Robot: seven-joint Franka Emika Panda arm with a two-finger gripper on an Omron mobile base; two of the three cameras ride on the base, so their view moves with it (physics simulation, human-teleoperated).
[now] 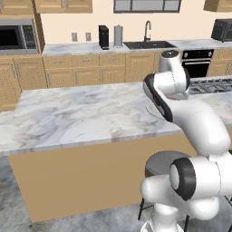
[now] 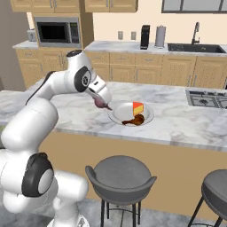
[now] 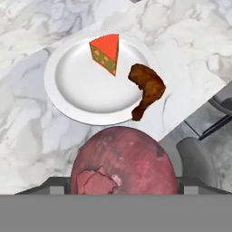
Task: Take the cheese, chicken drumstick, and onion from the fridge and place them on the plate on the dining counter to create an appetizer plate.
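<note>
My gripper (image 3: 122, 182) is shut on the onion (image 3: 122, 163), a dark reddish-purple ball held between the fingers. In the right base view the gripper (image 2: 103, 104) hangs with the onion (image 2: 101, 102) just left of the plate (image 2: 119, 116), slightly above the dining counter (image 2: 177, 119). On the pale round plate (image 3: 86, 90) the orange cheese (image 3: 106, 53) wedge stands near the far rim. The brown chicken drumstick (image 3: 147, 86) lies across the plate's near rim. Cheese (image 2: 138, 107) and drumstick (image 2: 135, 120) share the plate's right half. The fridge is out of view.
Two grey round stools (image 2: 120, 175) (image 2: 217, 190) stand in front of the dining counter (image 1: 81, 113). A cooktop (image 2: 206, 98) is set into the counter's right end. The wall counter with sink (image 1: 147, 44) and microwave (image 2: 57, 32) runs behind.
</note>
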